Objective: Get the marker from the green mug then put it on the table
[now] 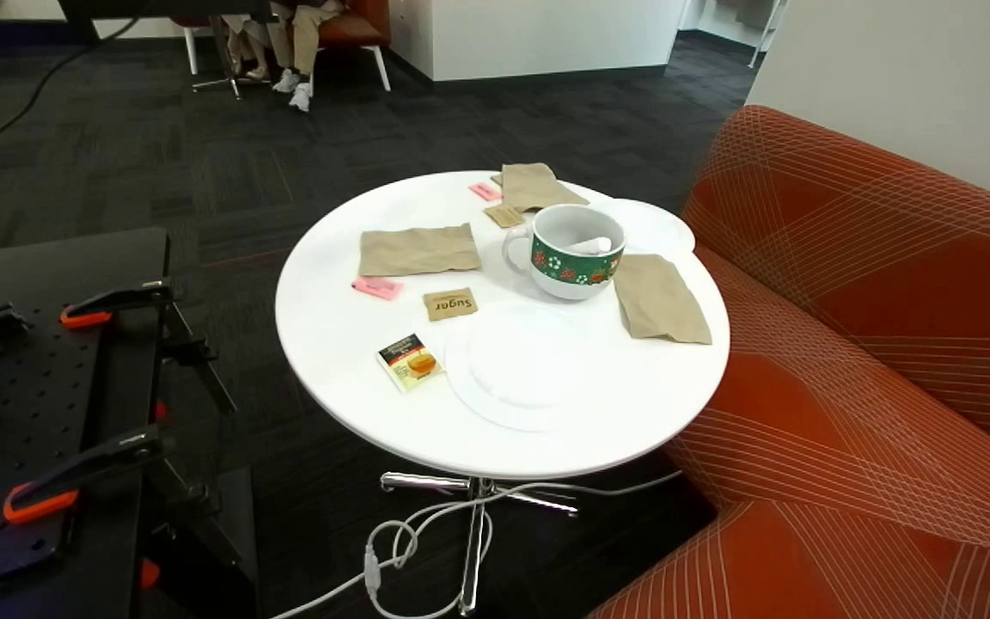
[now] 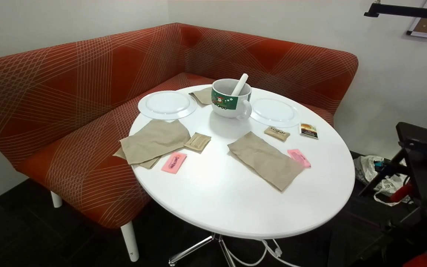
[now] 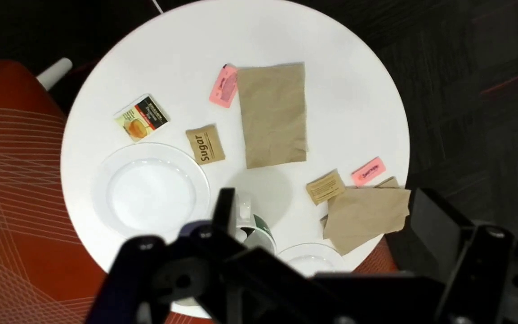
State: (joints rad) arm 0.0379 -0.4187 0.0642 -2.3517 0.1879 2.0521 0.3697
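The green mug [image 1: 571, 273] stands upright on the round white table [image 1: 323, 301]; both also show in an exterior view, the mug [image 2: 224, 103] and the table [image 2: 213, 200]. A slim white stick, the marker [image 2: 240, 84], leans in the mug with its end above the rim; it also shows in an exterior view [image 1: 591, 246]. In the wrist view my gripper [image 3: 328, 202] is open and empty, above the table. Its left finger covers part of the mug [image 3: 259, 238] and most of the marker [image 3: 241, 235]. The gripper does not show in either exterior view.
White plates [image 3: 151, 153] lie on both sides of the mug. Brown napkins [image 3: 272, 117], sugar packets [image 3: 206, 144], pink packets [image 3: 224, 86] and a tea bag [image 3: 142, 118] lie around the table. An orange-red sofa [image 2: 124, 78] borders it. A black bench with clamps [image 1: 39, 413] stands apart.
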